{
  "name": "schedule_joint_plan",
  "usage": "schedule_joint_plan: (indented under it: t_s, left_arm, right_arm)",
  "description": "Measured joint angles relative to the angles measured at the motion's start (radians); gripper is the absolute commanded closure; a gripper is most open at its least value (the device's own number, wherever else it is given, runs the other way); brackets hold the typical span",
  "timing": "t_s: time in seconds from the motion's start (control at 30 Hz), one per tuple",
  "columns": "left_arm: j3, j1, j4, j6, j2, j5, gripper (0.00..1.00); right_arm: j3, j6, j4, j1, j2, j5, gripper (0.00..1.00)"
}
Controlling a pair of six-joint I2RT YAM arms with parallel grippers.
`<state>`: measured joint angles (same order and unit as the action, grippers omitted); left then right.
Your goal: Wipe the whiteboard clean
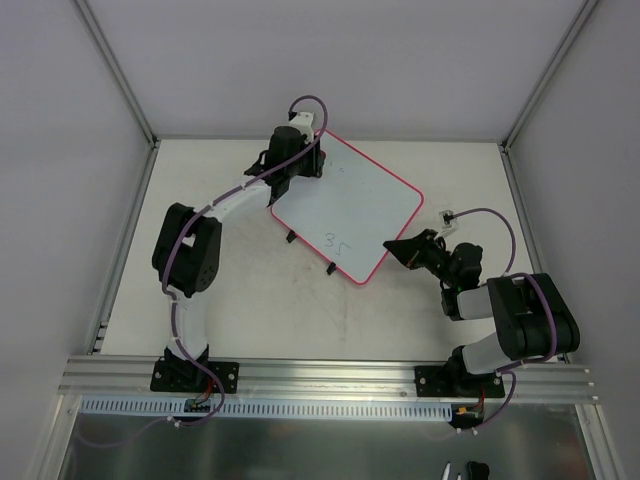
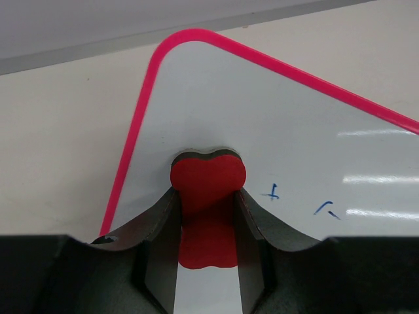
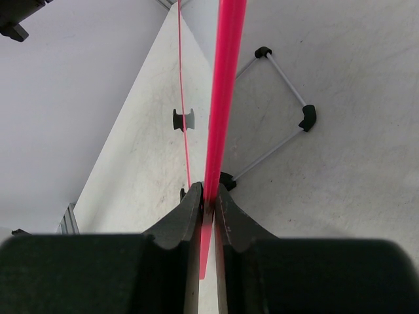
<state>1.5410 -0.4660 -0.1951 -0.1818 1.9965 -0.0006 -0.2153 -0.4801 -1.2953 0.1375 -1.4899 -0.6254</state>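
Left jaws around eraser [image 2: 208, 190], right jaws astride whiteboard [image 1: 348, 205] rim

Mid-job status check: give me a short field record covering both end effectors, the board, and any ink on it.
whiteboard: lying skewed on the table
left end effector: shut on the red eraser, at a rounded corner of the whiteboard
right end effector: shut on the whiteboard's edge
ink: "35" near the near edge; small marks beside the eraser
task: not finished
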Motion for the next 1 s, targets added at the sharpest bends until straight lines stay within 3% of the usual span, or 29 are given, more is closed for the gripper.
schedule_joint_plan:
  t_s: [0.37, 0.77, 1.0]
  left_arm:
    - [-0.021, -0.111, -0.007, -0.013, -0.016, 0.018, 0.81]
    - [-0.035, -0.305, -0.009, -0.043, -0.035, 0.029, 0.81]
    - [-0.040, -0.330, -0.011, -0.043, -0.035, 0.016, 0.82]
  right_arm:
    - [0.000, -0.001, 0.001, 0.000, 0.000, 0.000, 1.00]
    - [0.000, 0.000, 0.006, 0.000, 0.000, 0.005, 1.00]
    - [0.000, 0.000, 0.007, 0.000, 0.000, 0.008, 1.00]
